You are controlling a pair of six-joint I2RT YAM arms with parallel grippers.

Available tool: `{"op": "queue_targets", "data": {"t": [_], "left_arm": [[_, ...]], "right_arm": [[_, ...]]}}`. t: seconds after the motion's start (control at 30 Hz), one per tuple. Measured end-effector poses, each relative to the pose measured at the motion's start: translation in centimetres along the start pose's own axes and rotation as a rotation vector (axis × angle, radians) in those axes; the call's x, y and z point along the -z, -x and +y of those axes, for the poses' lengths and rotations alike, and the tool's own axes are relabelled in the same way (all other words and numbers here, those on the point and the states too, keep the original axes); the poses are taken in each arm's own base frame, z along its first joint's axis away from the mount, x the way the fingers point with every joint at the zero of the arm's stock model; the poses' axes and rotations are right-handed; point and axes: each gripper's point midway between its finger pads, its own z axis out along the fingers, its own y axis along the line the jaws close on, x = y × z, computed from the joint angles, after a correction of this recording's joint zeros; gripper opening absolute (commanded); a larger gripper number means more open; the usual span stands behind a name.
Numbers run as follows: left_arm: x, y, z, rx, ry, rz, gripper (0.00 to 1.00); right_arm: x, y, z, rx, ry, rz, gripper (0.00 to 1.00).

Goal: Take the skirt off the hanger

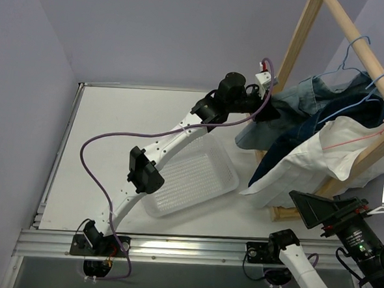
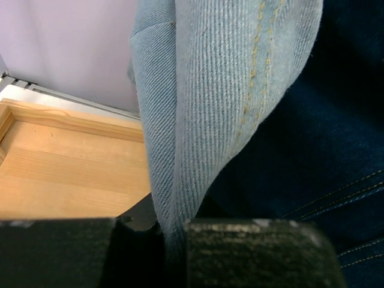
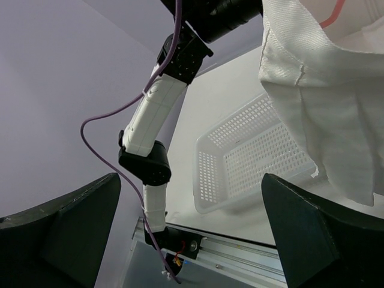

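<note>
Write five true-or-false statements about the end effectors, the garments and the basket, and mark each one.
1. The left end effector is shut on the light-blue denim skirt. True.
2. The right end effector grips the white garment. False: it is open and empty, apart from that garment.
3. The basket stands on the table. True.
4. The skirt lies in the basket. False: it hangs at the wooden rack.
5. The white garment hangs on a blue hanger. False: it hangs on a pink hanger.
</note>
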Motion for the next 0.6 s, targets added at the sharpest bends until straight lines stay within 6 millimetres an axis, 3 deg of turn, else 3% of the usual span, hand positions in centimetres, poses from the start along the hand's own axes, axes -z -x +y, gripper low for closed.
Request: {"op": "queue_targets", "data": {"t": [0.27,0.6], "left_arm": [[0.2,2.1,0.1,0.105,-0.010,-0.074,0.02],[0.1,4.1,-1.0,0.171,-0.069,-0.161,0.02]], "right_arm": [[-0.3,-0.5,-0.4,-0.001,-0.010,0.012,1.00],[2.2,-0.5,-0.7,-0.001,-0.007,-0.040,1.00]]}}
